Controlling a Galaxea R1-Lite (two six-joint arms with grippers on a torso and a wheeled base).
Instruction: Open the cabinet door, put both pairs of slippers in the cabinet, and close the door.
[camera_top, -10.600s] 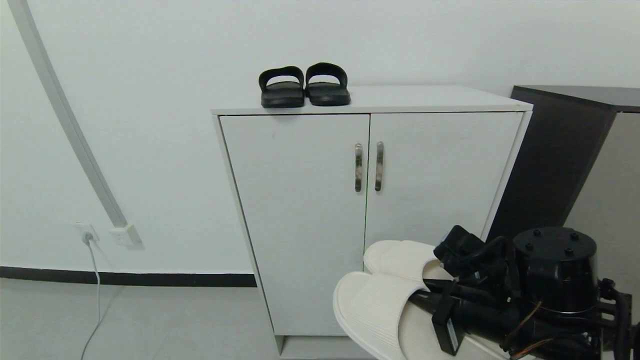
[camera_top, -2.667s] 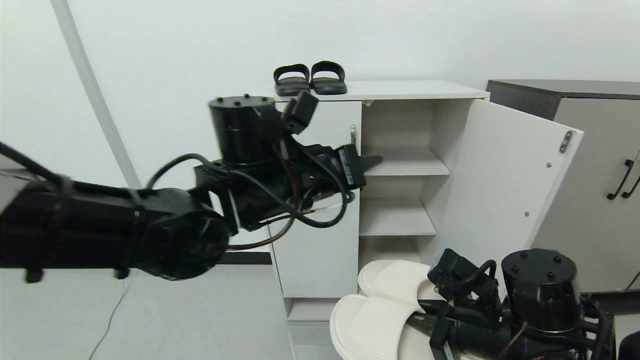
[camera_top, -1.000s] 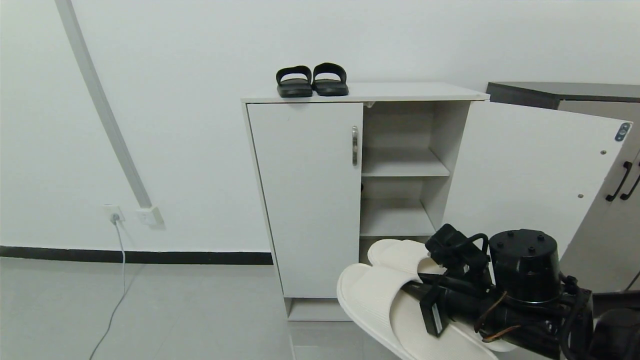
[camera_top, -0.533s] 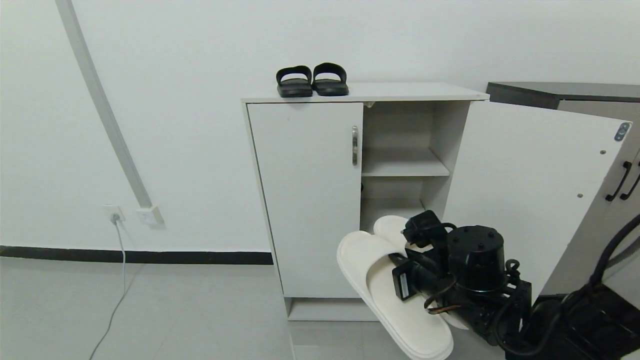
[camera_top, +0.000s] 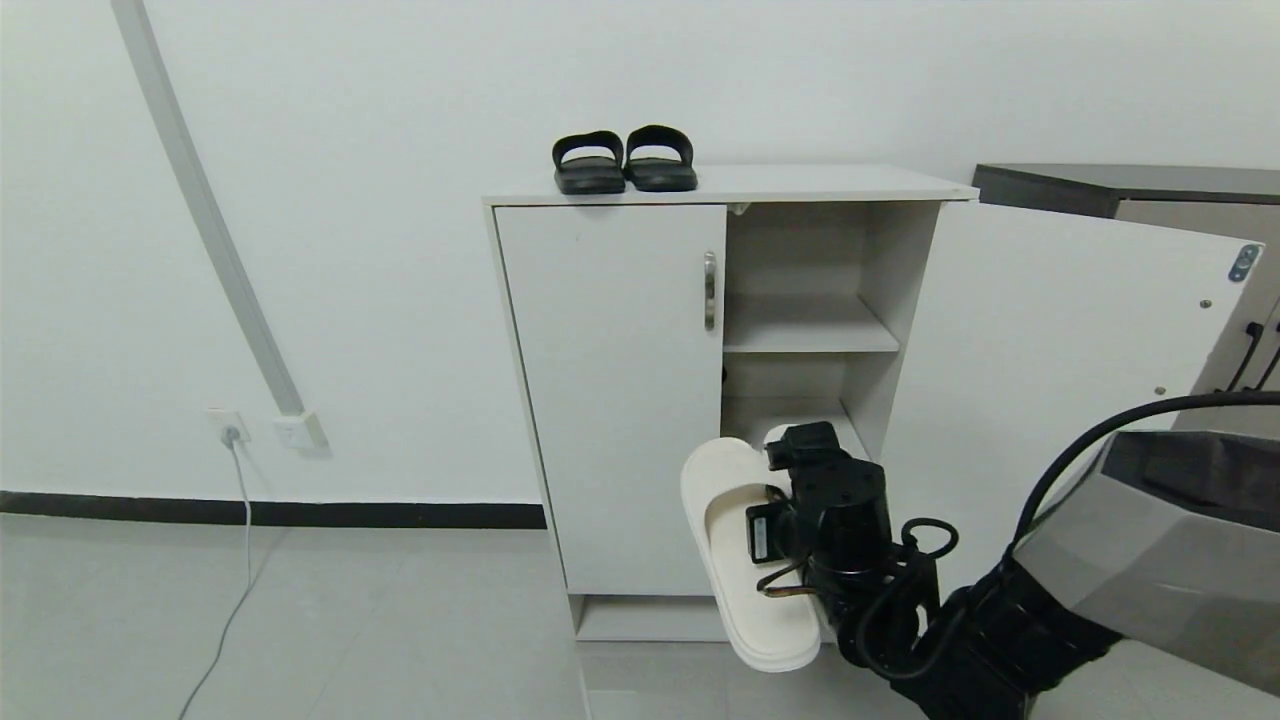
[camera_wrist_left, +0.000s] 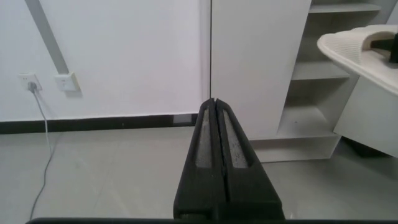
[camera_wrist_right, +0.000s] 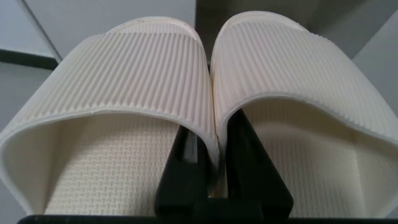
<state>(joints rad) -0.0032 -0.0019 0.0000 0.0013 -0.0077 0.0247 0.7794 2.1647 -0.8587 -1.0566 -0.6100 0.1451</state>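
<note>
Flanking right end effector: white slippers, inner edges pinched.

A pair of slippers is sitting on the cabinet, toward its left. The second pair is hanging in the right claw before the open compartment, left of the open door.
</note>
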